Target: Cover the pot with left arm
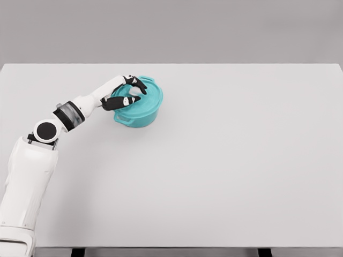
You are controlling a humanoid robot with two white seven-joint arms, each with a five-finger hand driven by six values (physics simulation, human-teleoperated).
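the left arm (pixel 32 160) comes up from the lower left corner, about 7 o'clock in the head view, and reaches across the white table (pixel 241 176) toward 10 o'clock. the left hand (pixel 126 92) sits over the top of the teal pot (pixel 140 114), its dark fingers (pixel 136 82) curled around what looks like the knob at the middle of the lid (pixel 150 99); thumb below, the others above, so it reads as a pinch on the knob, and the knob itself shows between the thumb and the fingers.

the pot stands left of the table's middle, upper half, at about 10 o'clock from centre. the lid appears to lie on the pot, its rim roughly matching the pot's rim, but whether it is fully seated cannot be told from this angle.

risks, as a judgement: if the lid is slightly off centre, letting go could leave it tilted on the rim. pulling the hand away with fingers not fully opened could drag the lid off again or nudge the light pot sideways. pressing down off-axis could tip the pot toward 4 o'clock.

the right arm is not in view.
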